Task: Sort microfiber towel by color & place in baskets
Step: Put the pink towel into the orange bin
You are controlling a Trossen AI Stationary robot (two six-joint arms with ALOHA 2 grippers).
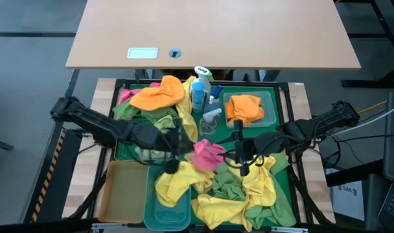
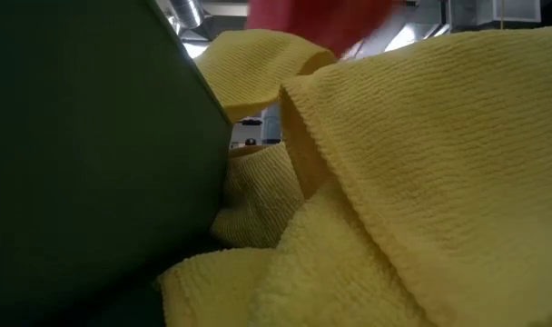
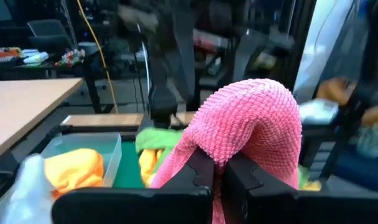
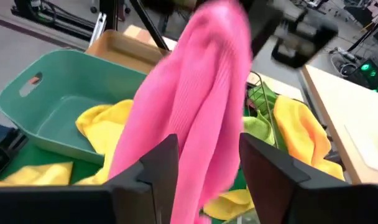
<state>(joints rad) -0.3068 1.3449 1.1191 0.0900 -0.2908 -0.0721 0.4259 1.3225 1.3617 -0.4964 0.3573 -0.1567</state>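
Left claw (image 3: 219, 177) clamped tight; right claw (image 4: 204, 171) partly open, facing it.

Some lettering is legible at the lower right of the high view.

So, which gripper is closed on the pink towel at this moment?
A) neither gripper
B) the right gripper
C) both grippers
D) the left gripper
D: in the left wrist view the left gripper pinches a fold of the pink towel between its shut fingers, while the right gripper stands open with the towel hanging between its spread fingers.
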